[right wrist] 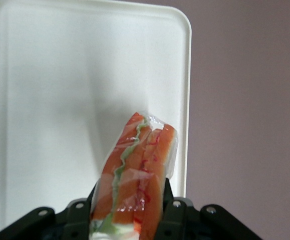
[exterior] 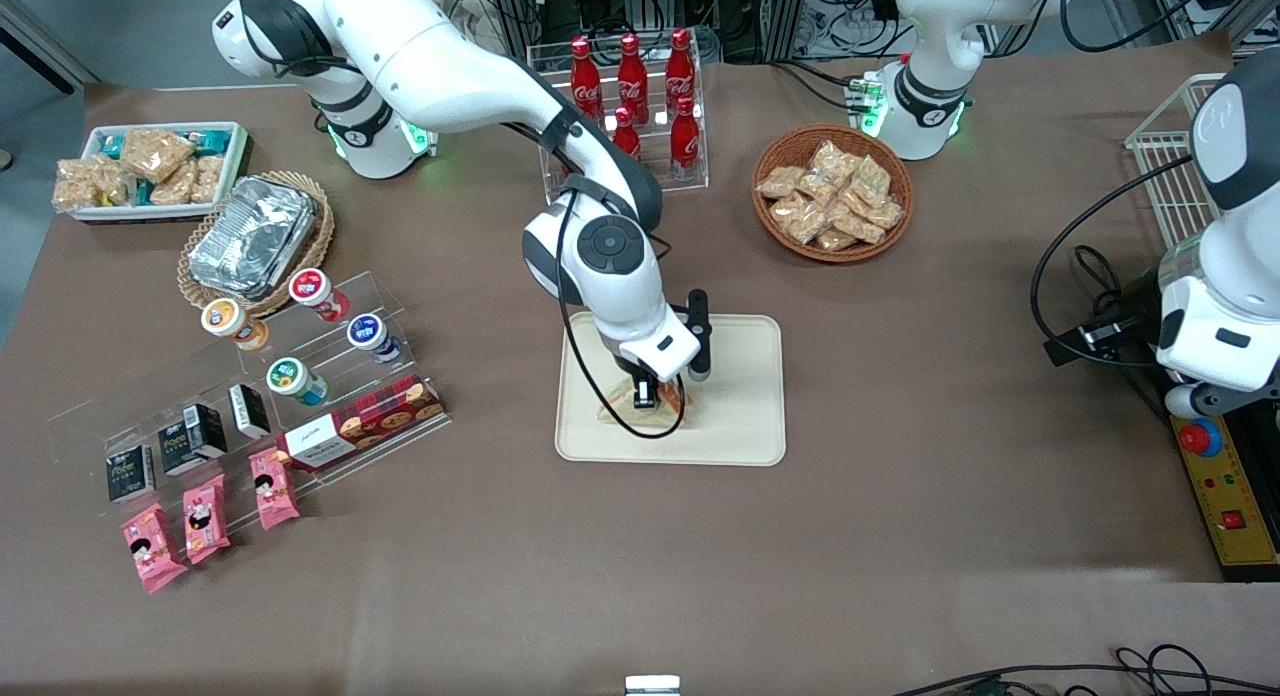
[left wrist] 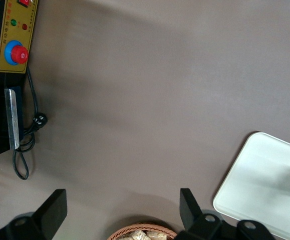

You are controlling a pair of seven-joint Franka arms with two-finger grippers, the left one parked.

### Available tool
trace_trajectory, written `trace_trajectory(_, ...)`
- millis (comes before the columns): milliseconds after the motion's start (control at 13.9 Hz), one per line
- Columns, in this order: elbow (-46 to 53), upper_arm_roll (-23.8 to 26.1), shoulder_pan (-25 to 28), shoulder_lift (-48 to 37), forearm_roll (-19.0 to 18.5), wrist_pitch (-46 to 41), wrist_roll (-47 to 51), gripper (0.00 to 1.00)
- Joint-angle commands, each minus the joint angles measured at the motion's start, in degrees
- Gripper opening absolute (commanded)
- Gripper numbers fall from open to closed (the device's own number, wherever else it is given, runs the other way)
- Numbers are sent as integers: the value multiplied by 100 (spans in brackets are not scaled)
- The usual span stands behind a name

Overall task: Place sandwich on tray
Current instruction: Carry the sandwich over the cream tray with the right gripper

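The sandwich (right wrist: 134,170) is a clear-wrapped wedge with orange-red and green layers. My right gripper (right wrist: 129,210) is shut on it, a finger pressed against each side. In the front view the gripper (exterior: 650,394) sits low over the cream-beige tray (exterior: 740,416), near the tray's edge closest to the front camera, and the sandwich (exterior: 675,401) shows just under the fingers, at or just above the tray surface. The tray (right wrist: 44,100) fills most of the right wrist view, and its corner (left wrist: 265,185) shows in the left wrist view.
A wicker basket of tan snack packets (exterior: 832,191) and a rack of red cola bottles (exterior: 635,86) stand farther from the front camera than the tray. A stepped acrylic display with cups and boxes (exterior: 290,376) lies toward the working arm's end.
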Motion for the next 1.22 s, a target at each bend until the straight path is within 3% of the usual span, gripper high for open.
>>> trace_trajectory(0,274,-121,16,392,-107,298,-77,48)
trace_trajectory(288,265,-121,25,506,-107,343,-104,49)
trace_trajectory(360,265,-121,25,507,-115,343,-69,54)
trace_trajectory(432,265,-121,25,524,-115,352,-43,76)
trace_trajectory(576,265,-104,25,480,-81,334,-51,99)
trace_trajectory(792,265,-60,8,358,33,220,-42,99)
trace_trajectory(1008,265,-130,-62,24,691,-358,246,99)
trace_trajectory(1152,256,-156,-106,-370,746,-797,711,99)
